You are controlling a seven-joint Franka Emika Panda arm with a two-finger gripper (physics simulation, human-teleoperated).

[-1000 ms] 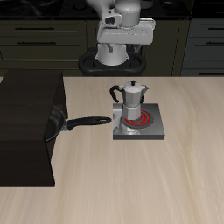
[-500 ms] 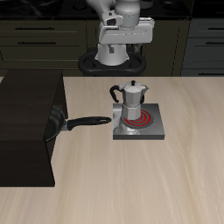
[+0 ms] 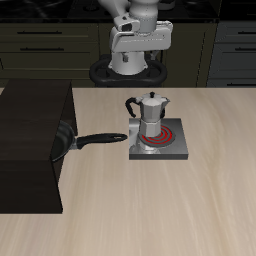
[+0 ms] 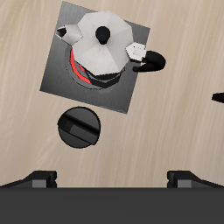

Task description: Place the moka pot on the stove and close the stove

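Observation:
The silver moka pot [image 3: 150, 116] stands upright on the grey stove [image 3: 175, 150], over its red glowing coil [image 3: 163, 132]. Its black handle points toward the frying pan. The stove's black knob [image 3: 150, 149] sits on the side nearer the table's back edge. In the wrist view I look straight down on the moka pot [image 4: 103, 48], the stove [image 4: 61, 74] and the knob [image 4: 79, 129]. My gripper [image 3: 137, 52] hangs high above the table's back, well apart from the pot. In the wrist view the gripper [image 4: 112, 178] is open, with its fingertips [image 4: 39, 179] far apart and nothing between them.
A black frying pan [image 3: 68, 140] lies beside the stove, its handle [image 3: 102, 138] reaching toward it; the handle's tip [image 4: 219, 96] shows in the wrist view. A large black box [image 3: 30, 145] stands beside the pan. Dark cabinets run along the back.
My gripper has moved a little to the left in the exterior view. The moka pot, stove and pan have not moved.

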